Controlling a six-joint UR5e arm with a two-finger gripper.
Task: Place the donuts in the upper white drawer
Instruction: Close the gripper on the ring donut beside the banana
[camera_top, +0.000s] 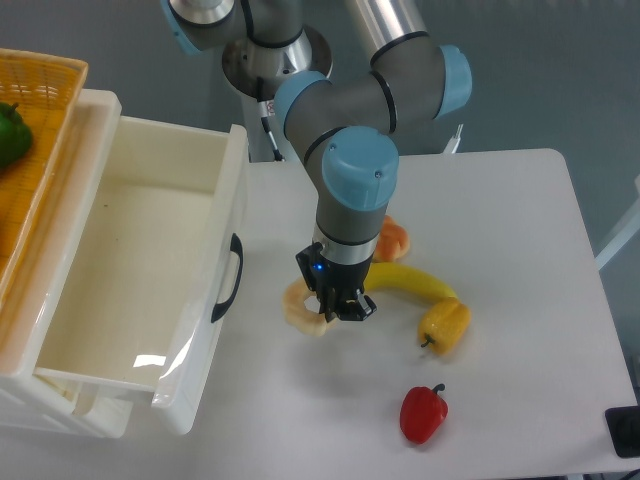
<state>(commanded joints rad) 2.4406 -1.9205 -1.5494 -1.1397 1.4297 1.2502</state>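
The pale beige ring donut (298, 308) is just right of the drawer front. My gripper (337, 308) is at the ring's right side, and I cannot tell whether its black fingers are closed on it. The orange-tan donut (394, 240) lies further back and is mostly hidden behind my wrist. The upper white drawer (225, 225) stands pulled open at the left, its cream inside bare, its black handle (229, 278) facing the ring donut.
A yellow banana (415, 281), a small yellow bell pepper (446, 325) and a red pepper (423, 412) lie right of the gripper. A woven orange basket (45, 85) holding a green pepper (10, 133) sits at the far left above the drawer.
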